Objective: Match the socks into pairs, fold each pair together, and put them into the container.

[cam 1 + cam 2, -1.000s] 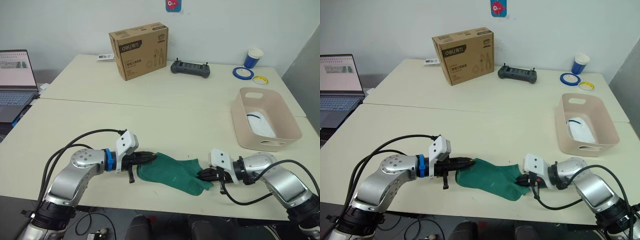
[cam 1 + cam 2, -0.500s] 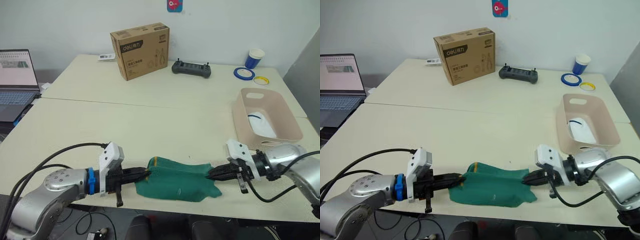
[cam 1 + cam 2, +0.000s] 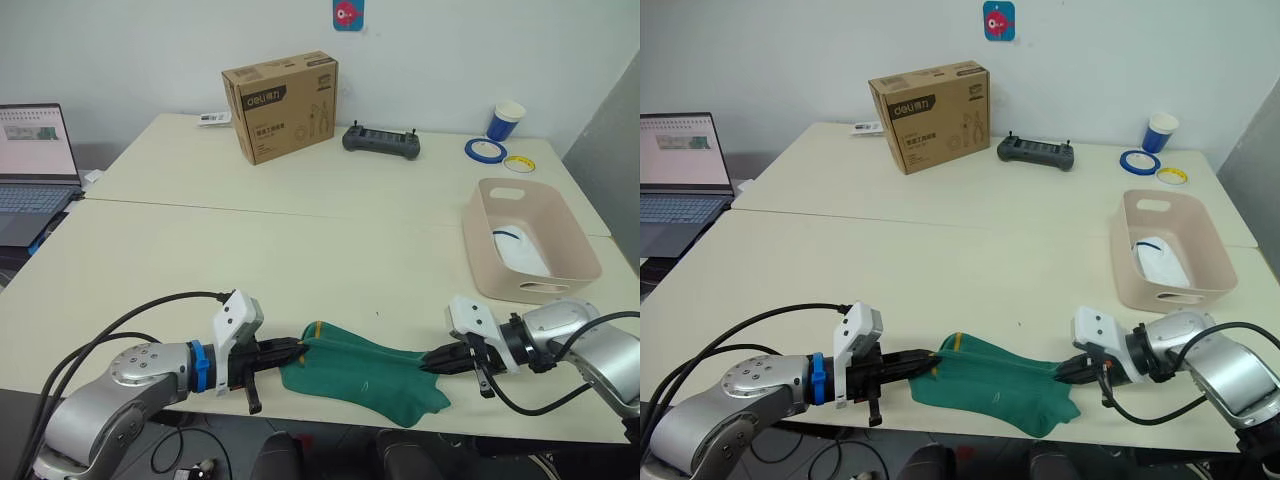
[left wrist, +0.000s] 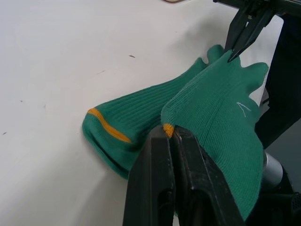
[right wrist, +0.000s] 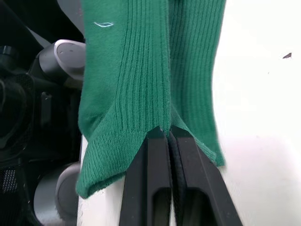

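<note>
Between the clenched left gripper (image 3: 296,349) and right gripper (image 3: 432,362), the green socks (image 3: 365,368) now sag lower; the basin (image 3: 560,265) holds white socks (image 3: 520,248).

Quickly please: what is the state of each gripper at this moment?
Left gripper: jaws shut on the toe end of the dark green socks.
Right gripper: jaws shut on the other end of the same pair.

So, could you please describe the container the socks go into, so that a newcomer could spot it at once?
Start at the pale table and go to its right side. There sits the container, a pale pink rectangular basin with rounded corners and a white sock inside. Unlike the brown cardboard box at the far side, it is open-topped, with handle cutouts.
</note>
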### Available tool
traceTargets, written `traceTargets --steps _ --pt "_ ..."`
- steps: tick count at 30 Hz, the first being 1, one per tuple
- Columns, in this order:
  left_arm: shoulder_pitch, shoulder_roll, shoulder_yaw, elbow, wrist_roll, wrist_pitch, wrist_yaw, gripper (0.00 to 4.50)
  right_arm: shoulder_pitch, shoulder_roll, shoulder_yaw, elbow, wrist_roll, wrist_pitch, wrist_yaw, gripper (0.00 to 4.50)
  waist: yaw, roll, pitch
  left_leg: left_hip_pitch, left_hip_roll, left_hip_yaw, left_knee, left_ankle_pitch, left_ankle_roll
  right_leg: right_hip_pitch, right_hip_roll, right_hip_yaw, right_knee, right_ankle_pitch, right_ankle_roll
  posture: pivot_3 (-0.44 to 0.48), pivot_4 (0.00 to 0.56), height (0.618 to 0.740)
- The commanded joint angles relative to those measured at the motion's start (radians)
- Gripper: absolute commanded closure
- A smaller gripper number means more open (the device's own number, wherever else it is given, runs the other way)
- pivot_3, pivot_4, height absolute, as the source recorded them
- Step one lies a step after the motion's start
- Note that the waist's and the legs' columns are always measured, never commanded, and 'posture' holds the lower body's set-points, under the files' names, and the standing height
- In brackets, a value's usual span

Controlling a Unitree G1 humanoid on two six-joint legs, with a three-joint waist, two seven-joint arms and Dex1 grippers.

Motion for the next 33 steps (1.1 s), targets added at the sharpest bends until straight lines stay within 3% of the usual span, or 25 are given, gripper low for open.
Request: traceTargets --steps 1,2,8,25,33 --pt "-0.023 -0.007 -0.022 0.001 0.009 -0.026 -0.006 4.5 0.019 -0.033 -0.032 -0.042 0.008 0.0 0.012 3.16 0.0 0.0 0.0 0.0 0.0 0.0 0.0 0.0 0.0 0.0 0.0 0.0 0.0 0.0 0.0 0.0 0.15 0.74" --pt "-0.03 -0.004 -0.026 0.001 0.005 -0.025 -0.015 4.5 0.03 -0.052 -0.048 -0.056 0.026 0.006 0.028 2.85 0.0 0.0 0.0 0.0 0.0 0.0 0.0 0.0 0.0 0.0 0.0 0.0 0.0 0.0 0.0 0.0 0.15 0.74" --pt "-0.051 0.028 -0.026 -0.011 -0.037 -0.011 -0.084 4.5 0.031 -0.071 -0.112 -0.093 0.087 0.014 0.034 2.85 -0.001 0.0 0.0 0.0 0.0 0.0 0.0 0.0 0.0 0.0 0.0 0.0 0.0 0.0 0.0 0.0 0.15 0.74" --pt "-0.068 0.033 -0.025 -0.032 -0.055 0.012 -0.082 4.5 -0.009 0.033 0.037 -0.039 -0.018 -0.016 -0.018 2.85 -0.001 0.0 0.0 0.0 0.0 0.0 0.0 0.0 0.0 0.0 0.0 0.001 0.0 0.0 0.0 0.0 0.15 0.74" --pt "-0.067 0.036 -0.022 -0.029 -0.05 0.011 -0.082 4.5 -0.011 0.014 0.035 -0.044 -0.014 0.0 0.002 2.85 -0.001 0.0 0.0 0.0 0.0 0.0 0.0 0.0 0.0 0.0 0.0 0.0 0.0 0.0 0.0 0.0 0.15 0.74"
